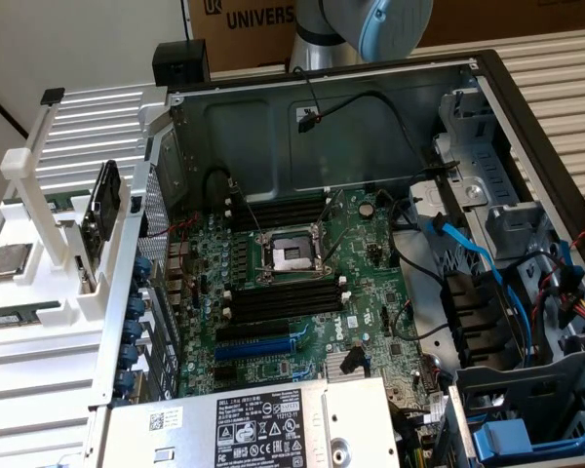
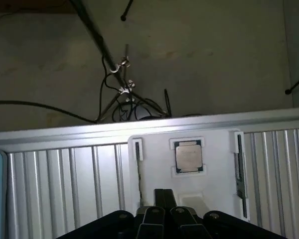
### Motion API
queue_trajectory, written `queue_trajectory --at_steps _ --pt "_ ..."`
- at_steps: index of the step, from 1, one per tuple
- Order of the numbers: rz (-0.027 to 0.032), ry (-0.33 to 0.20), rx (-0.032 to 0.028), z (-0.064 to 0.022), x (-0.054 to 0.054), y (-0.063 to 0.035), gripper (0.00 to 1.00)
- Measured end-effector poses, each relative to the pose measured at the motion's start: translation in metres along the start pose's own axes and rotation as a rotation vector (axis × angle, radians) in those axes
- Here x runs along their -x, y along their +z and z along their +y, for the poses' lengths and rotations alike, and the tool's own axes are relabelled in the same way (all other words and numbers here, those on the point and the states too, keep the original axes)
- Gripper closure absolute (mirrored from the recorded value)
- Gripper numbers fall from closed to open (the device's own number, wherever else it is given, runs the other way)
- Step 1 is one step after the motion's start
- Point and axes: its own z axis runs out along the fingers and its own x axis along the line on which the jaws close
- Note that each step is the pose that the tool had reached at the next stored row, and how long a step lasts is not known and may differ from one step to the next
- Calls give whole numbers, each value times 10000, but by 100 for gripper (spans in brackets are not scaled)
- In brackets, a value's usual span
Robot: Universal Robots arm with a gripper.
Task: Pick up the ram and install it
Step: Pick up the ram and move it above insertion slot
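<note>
Now the claw (image 2: 164, 195) hangs closed and empty near the processor (image 2: 188, 157); the ram (image 1: 19, 315) lies just beside that processor, so the jaws should open and align lengthwise.

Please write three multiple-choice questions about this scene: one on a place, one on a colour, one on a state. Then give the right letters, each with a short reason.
1. Where does the ram lie?
A. in the white holder beside the computer case
B. in a black slot
C. between the fingers

2. What colour is the long slot near the power supply?
A. red
B. blue
C. yellow

3. How is the gripper?
A. wide open
B. shut on the ram
C. shut, holding nothing

Answers:
1 A: the green stick stands on edge in the holder.
2 B: it is bright blue.
3 C: the fingers meet in the wrist view.
</note>
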Motion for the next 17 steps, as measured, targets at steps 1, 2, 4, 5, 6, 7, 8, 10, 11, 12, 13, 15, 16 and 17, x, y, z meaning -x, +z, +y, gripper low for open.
queue_trajectory --at_steps 1,2,4,5,6,7,8,10,11,12,13,15,16,17 --pt "3 -50 2 -6 0 16 90" --pt "4 -102 2 -8 0 36 90" --pt "7 -162 4 -10 -1 71 90" --pt "7 -175 -4 -11 -2 87 90" --pt "6 -180 -14 -12 -3 103 90" --pt "6 -182 -25 -12 -4 119 90" --pt "5 -183 -35 -12 -5 135 90" --pt "2 -186 -67 -14 -8 166 90" --pt "-1 -189 -121 -15 -11 189 90" --pt "-4 -191 -159 -15 -14 199 90" --pt "-10 -194 -226 -18 -24 221 90" --pt "-14 -197 -270 -18 -33 243 90" --pt "-16 -198 -299 -18 -35 253 90" --pt "-18 -200 -338 -18 -37 261 90"
